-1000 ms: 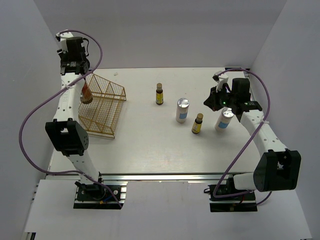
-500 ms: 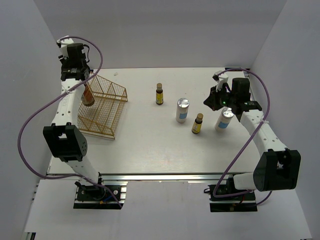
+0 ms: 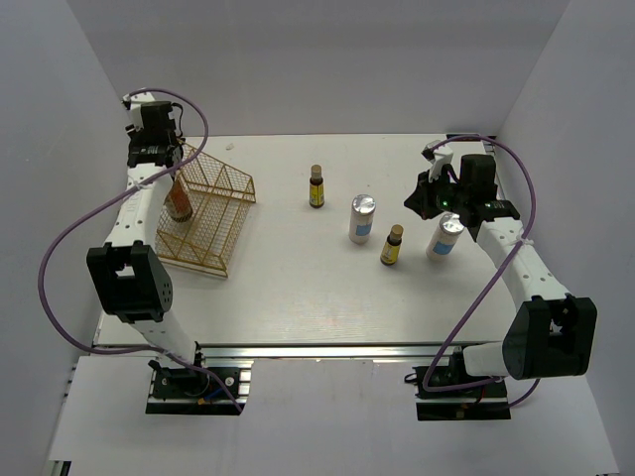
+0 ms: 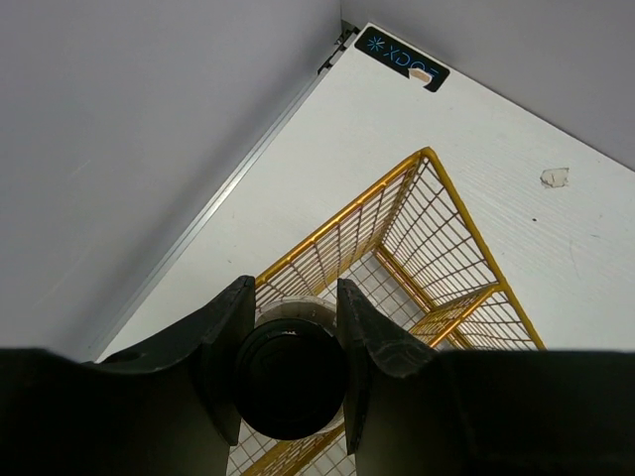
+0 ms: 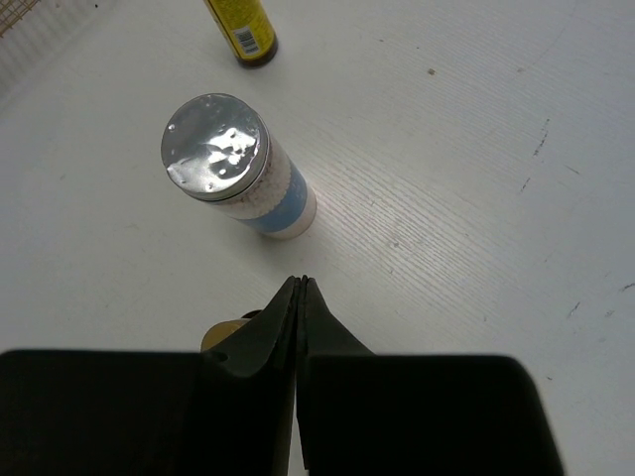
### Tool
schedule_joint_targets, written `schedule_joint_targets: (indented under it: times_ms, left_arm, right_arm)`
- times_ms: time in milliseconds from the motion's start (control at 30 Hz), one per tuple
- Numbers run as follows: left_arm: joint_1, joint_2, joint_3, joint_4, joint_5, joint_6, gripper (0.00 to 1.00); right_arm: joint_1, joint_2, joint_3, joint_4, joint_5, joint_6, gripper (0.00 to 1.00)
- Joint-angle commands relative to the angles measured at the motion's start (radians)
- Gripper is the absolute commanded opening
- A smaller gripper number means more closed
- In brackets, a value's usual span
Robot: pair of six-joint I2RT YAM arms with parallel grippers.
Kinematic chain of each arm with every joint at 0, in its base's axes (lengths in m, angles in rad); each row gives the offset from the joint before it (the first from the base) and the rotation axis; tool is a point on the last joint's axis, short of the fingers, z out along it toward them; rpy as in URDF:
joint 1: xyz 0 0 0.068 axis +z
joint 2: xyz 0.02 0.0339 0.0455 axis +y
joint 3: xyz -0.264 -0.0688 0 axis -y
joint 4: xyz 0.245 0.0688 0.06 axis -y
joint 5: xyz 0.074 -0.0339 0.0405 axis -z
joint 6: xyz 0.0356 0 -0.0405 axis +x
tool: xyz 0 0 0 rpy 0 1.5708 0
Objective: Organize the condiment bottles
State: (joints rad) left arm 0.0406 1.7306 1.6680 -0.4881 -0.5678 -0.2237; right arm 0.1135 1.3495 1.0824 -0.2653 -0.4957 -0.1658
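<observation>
My left gripper (image 3: 169, 171) is shut on the larger black-capped bottle (image 3: 177, 201), holding it over the gold wire basket (image 3: 203, 210); the left wrist view shows its black cap (image 4: 290, 381) between my fingers with the basket (image 4: 427, 248) below. Two amber bottles with yellow labels (image 3: 317, 187) (image 3: 392, 246) and two white silver-capped bottles (image 3: 362, 218) (image 3: 445, 236) stand on the table. My right gripper (image 3: 421, 201) is shut and empty, hovering near them. The right wrist view shows a white bottle (image 5: 233, 164) ahead, an amber bottle (image 5: 243, 30) beyond it and a cap (image 5: 220, 333) beside my fingers.
The white table (image 3: 298, 278) has walls at the back and sides. A black label (image 4: 402, 58) sits at the table's far left corner. The left arm's purple cable (image 3: 60, 248) loops out past the table's left edge.
My left gripper has moved right and down with the black-capped bottle, sinking lower over the basket's left part. The right arm has not moved.
</observation>
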Motion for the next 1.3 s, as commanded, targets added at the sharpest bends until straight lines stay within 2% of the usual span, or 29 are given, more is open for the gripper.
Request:
schedule_joint_targets:
  times_ms: [0,100,200,233,300,333,400,433,533,567,667,800,900,933,1033,1200,1233,1267]
  left_arm:
    - [-0.001,-0.121,-0.010,0.100,0.020,-0.009,0.00]
    - [-0.001,-0.131,-0.033,0.102,0.017,-0.017,0.00]
    - [-0.001,-0.146,-0.060,0.105,0.019,-0.023,0.07]
    - [-0.001,-0.152,-0.068,0.111,0.020,-0.025,0.18]
    - [-0.001,-0.169,-0.093,0.117,0.020,-0.028,0.30]
    - [-0.001,-0.175,-0.099,0.118,0.022,-0.029,0.42]
    - [-0.001,-0.190,-0.117,0.120,0.023,-0.031,0.56]
    - [-0.001,-0.195,-0.123,0.118,0.023,-0.031,0.66]
    - [-0.001,-0.219,-0.148,0.120,0.025,-0.034,0.77]
    - [0.001,-0.226,-0.160,0.120,0.025,-0.035,0.82]
    - [-0.001,-0.247,-0.174,0.118,0.020,-0.036,0.89]
    - [0.001,-0.272,-0.168,0.099,0.017,-0.031,0.93]
    - [-0.001,-0.302,-0.151,0.086,0.023,-0.023,0.95]
    - [-0.001,-0.310,-0.130,0.071,0.026,-0.023,0.96]
    - [-0.001,-0.342,-0.082,0.037,0.049,-0.025,0.97]
    - [-0.001,-0.411,-0.027,-0.018,0.158,-0.040,0.96]
    - [-0.001,-0.420,-0.018,-0.023,0.192,-0.046,0.94]
    - [-0.001,-0.428,-0.005,-0.027,0.235,-0.058,0.85]
  right_arm:
    - [0.000,-0.015,-0.001,0.031,0.009,-0.014,0.00]
    - [0.000,-0.016,-0.003,0.028,0.011,-0.015,0.00]
    - [0.002,-0.018,-0.004,0.024,0.011,-0.017,0.00]
    - [0.002,-0.019,-0.006,0.024,0.011,-0.018,0.00]
    - [0.000,-0.020,-0.006,0.023,0.011,-0.018,0.00]
    - [0.000,-0.018,-0.006,0.023,0.011,-0.020,0.00]
    - [0.002,-0.018,-0.004,0.020,0.011,-0.021,0.00]
    - [0.002,-0.018,-0.003,0.021,0.011,-0.023,0.01]
    - [0.000,-0.016,-0.001,0.020,0.009,-0.028,0.05]
    - [0.000,-0.016,0.001,0.018,0.009,-0.029,0.10]
    - [0.000,-0.016,0.002,0.012,0.005,-0.031,0.19]
    - [0.002,-0.021,0.004,0.005,-0.003,-0.043,0.33]
    - [0.000,-0.023,0.010,-0.005,-0.018,-0.054,0.55]
    - [0.000,-0.023,0.013,-0.017,-0.024,-0.063,0.71]
    - [0.000,-0.024,0.025,-0.029,-0.052,-0.078,0.87]
    - [0.000,-0.030,0.036,-0.022,-0.063,-0.080,0.89]
    - [0.000,-0.029,0.043,-0.022,-0.063,-0.080,0.89]
    - [0.000,-0.029,0.047,-0.022,-0.061,-0.081,0.88]
